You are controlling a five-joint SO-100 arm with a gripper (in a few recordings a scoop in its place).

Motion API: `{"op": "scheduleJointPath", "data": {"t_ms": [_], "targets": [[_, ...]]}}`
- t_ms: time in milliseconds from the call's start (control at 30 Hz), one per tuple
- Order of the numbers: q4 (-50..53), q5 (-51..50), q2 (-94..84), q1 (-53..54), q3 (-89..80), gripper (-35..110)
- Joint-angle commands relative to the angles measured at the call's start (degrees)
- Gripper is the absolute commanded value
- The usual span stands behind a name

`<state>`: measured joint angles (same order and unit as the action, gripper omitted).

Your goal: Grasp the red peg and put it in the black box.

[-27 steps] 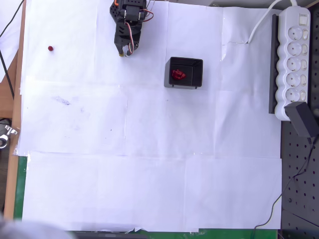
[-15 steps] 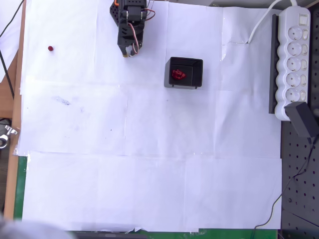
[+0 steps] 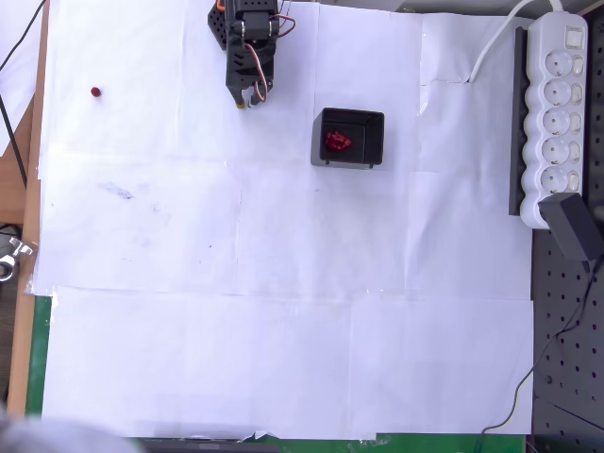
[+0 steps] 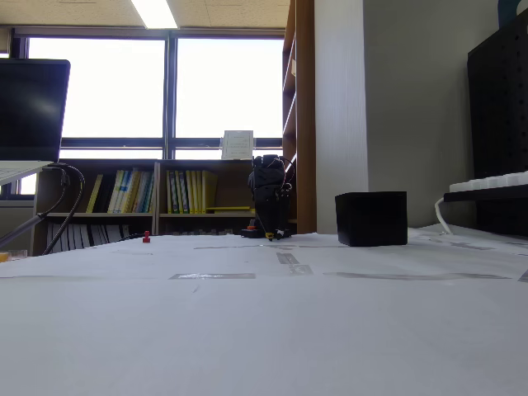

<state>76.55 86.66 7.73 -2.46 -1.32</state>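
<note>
Near edge of the table (image 3: 283, 377) in the overhead view: bare white paper sheets taped together, a faint grey smudge (image 3: 118, 191) on the left side of the paper.

Mid-depth, right of centre: the black box (image 3: 349, 138) sits flat on the paper, open side up. A lumpy red heap (image 3: 338, 142) lies on its floor, left of the box's middle. In the fixed view the box (image 4: 371, 219) shows as a solid black block right of the arm, interior hidden.

Right edge of the overhead view: white power strip (image 3: 557, 113) with 1 black adapter (image 3: 574, 226) plugged in at its lower end, standing on a dark perforated board.

Far left: the red peg (image 3: 95, 92) stands alone on the paper near the left edge, well apart from the box and the arm. In the fixed view it is a small red post (image 4: 146, 237) upright on the table, left of the arm.

Far edge, top centre: the arm is folded at its base, gripper (image 3: 243, 98) pointing down toward the paper, between peg and box but closer to the box. In the fixed view the gripper (image 4: 269, 234) tip sits low, just above or at the table. Jaw gap: cannot tell, too small in both views. Nothing visibly held.

Behind it in the fixed view: bookshelf under bright windows.
</note>
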Motion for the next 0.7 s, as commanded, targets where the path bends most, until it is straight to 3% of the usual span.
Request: {"op": "scheduleJointPath", "data": {"t_ms": [0, 533, 667], "targets": [[5.1, 0.3, 5.2, -0.7, 4.7, 4], [3.8, 0.4, 4.8, -1.8, 4.7, 0], [-0.4, 0.5, 4.3, 6.2, 3.7, 0]]}}
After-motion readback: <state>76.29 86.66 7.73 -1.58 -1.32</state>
